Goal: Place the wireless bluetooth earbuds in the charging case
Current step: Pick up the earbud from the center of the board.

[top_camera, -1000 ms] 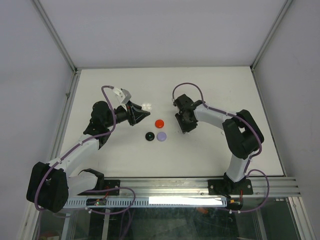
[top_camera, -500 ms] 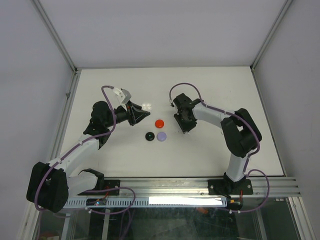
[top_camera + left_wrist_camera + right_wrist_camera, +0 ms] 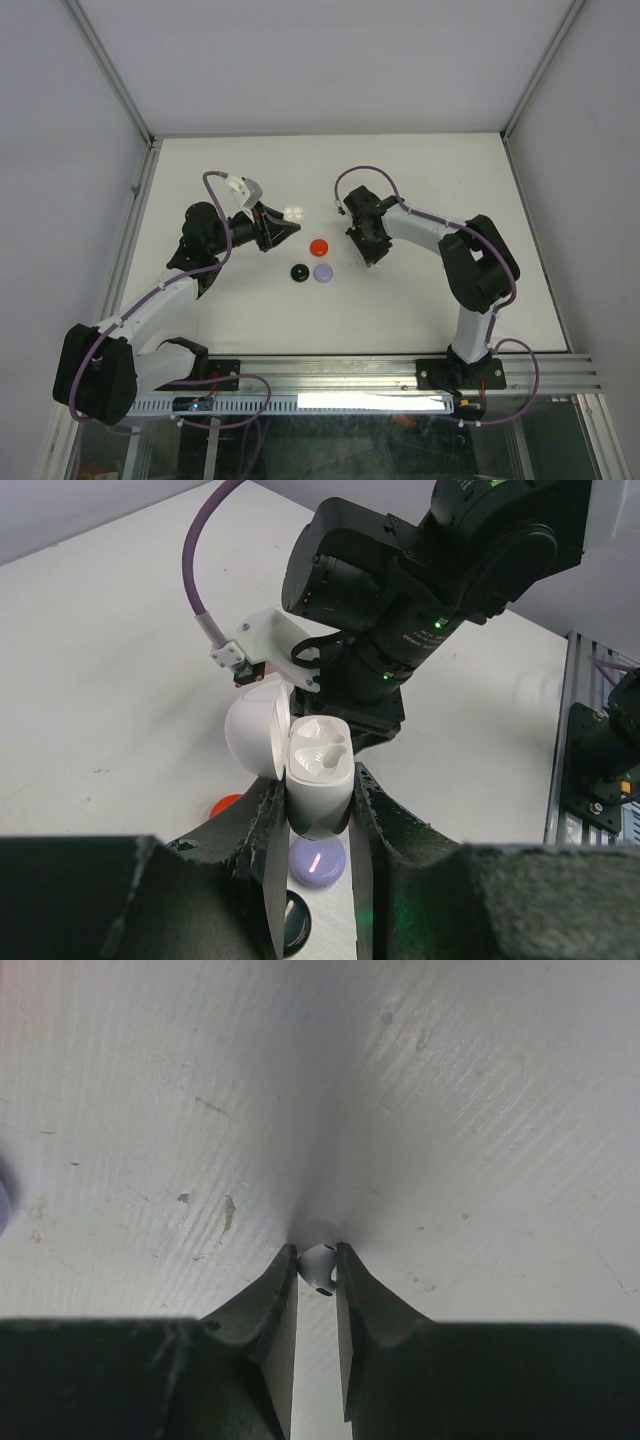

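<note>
The left fingers (image 3: 272,880) pinch an open white clamshell charging case (image 3: 318,785) above the surface (image 3: 250,320), its sockets seemingly empty. The right fingers (image 3: 280,1300) pinch a tiny white stemmed earbud (image 3: 318,1263) near the surface's middle. Lifting and insertion are not yet done.

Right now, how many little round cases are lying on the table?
3: red case farthest back; black case and lavender case side by side nearer. More may be hidden.

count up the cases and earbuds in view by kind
cases: 4 (white case, red case, black case, lavender case)
earbuds: 1 (white earbud)
total: 5
</note>
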Controlling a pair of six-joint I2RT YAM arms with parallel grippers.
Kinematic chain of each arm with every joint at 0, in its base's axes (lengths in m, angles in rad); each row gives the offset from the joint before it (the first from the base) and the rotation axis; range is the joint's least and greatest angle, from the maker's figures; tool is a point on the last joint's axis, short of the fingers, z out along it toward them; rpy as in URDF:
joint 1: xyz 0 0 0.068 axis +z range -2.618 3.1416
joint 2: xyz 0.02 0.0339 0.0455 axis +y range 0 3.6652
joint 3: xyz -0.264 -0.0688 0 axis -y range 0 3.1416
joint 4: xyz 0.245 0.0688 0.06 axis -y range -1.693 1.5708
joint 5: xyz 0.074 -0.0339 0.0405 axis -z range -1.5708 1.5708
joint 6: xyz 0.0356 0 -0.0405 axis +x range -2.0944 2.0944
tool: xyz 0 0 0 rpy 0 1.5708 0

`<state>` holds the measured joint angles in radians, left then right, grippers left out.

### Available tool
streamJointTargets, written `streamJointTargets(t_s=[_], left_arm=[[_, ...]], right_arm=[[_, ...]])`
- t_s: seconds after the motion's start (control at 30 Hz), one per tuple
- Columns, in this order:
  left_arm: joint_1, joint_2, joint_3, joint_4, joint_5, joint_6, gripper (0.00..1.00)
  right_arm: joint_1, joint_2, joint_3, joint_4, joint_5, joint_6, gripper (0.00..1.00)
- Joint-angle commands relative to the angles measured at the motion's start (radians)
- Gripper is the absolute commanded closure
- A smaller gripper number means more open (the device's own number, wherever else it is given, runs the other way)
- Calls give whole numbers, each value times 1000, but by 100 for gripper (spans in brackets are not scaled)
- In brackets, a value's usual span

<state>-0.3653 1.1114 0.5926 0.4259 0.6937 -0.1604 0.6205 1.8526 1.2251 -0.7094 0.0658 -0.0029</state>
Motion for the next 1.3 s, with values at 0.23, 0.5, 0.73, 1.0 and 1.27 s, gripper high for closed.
streamJointTargets(t_s=[0.23, 0.5, 0.73, 1.0, 1.27], left_arm=[[5, -12, 25, 53, 40, 14, 100], [4, -29, -2, 107, 48, 13, 100], [5, -53, -28, 166, 64, 17, 100], [4, -93, -78, 249, 69, 53, 100], [5, -125, -118, 310, 77, 104, 100]], right_arm=[[8, -116, -1, 15, -38, 44, 90], [14, -259, 17, 93, -57, 133, 91], [28, -407, 41, 209, -88, 214, 91], [56, -569, 1, 463, -190, 324, 92], [99, -630, -46, 674, -297, 436, 93]])
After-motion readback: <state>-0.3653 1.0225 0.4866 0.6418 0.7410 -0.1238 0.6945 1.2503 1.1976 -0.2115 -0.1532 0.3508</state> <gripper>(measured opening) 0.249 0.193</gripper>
